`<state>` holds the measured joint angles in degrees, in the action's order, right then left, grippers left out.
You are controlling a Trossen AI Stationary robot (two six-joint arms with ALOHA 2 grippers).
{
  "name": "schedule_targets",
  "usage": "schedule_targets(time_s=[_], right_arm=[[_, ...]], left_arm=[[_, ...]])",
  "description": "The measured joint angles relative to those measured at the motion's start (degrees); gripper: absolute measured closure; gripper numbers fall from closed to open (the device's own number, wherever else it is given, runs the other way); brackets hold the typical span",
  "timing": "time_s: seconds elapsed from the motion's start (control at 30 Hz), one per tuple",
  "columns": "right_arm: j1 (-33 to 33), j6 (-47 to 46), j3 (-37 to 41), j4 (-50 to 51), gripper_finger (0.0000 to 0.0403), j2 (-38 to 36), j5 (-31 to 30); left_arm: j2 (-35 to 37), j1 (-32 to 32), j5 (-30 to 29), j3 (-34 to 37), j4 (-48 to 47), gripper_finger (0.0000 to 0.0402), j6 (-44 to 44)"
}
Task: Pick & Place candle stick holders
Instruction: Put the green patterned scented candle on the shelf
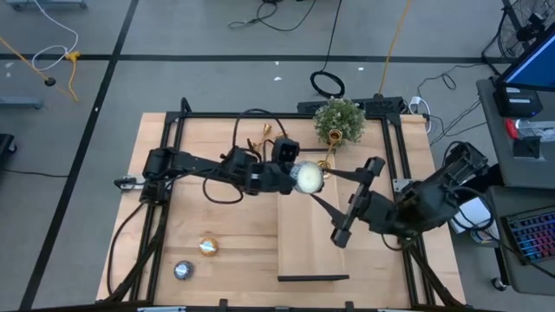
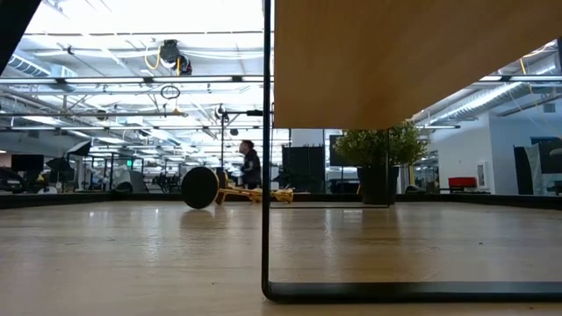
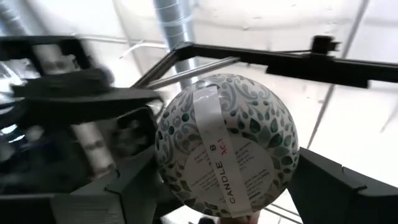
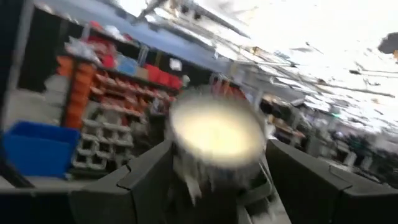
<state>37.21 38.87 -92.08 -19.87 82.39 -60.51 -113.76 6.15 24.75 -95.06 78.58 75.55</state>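
My left gripper is shut on a round candle tin above the table's middle; the tin's labelled, leaf-patterned face fills the left wrist view. My right gripper is open, its fingers pointing toward the table's left edge and standing on either side of the same tin; I cannot tell whether they touch it. One gold candle stick holder lies near the far edge, and another is by the plant. The low view shows a gold holder lying on the table. My left gripper pinches the candle tin by its round side wall between its two fingers, one finger on each side. The fingers slant upward from the table's left. The tin is lifted clear of the table, its labelled face toward the wrist.
A green potted plant stands at the far edge. A raised wooden shelf on a black frame fills the near middle. A gold tealight disc and a silver one lie near left. A person is in the room behind.
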Motion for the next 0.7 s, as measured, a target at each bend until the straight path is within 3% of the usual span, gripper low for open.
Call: schedule_targets(time_s=[0.3,0.47,0.7], right_arm=[[-0.1,0.9,0.0,-3.0,0.0151,-0.3,-1.0],[-0.1,-7.9,0.0,-1.8,0.0151,-0.4,-0.7],[-0.1,-8.4,0.0,0.1,0.0152,-0.5,9.7]], left_arm=[[0.2,0.6,0.3,-0.2,0.0,0.0111,-0.8],[0.2,0.7,0.5,-0.2,0.0,0.0111,-0.8],[0.2,1.0,1.3,-0.1,-0.5,0.0111,-0.6]])
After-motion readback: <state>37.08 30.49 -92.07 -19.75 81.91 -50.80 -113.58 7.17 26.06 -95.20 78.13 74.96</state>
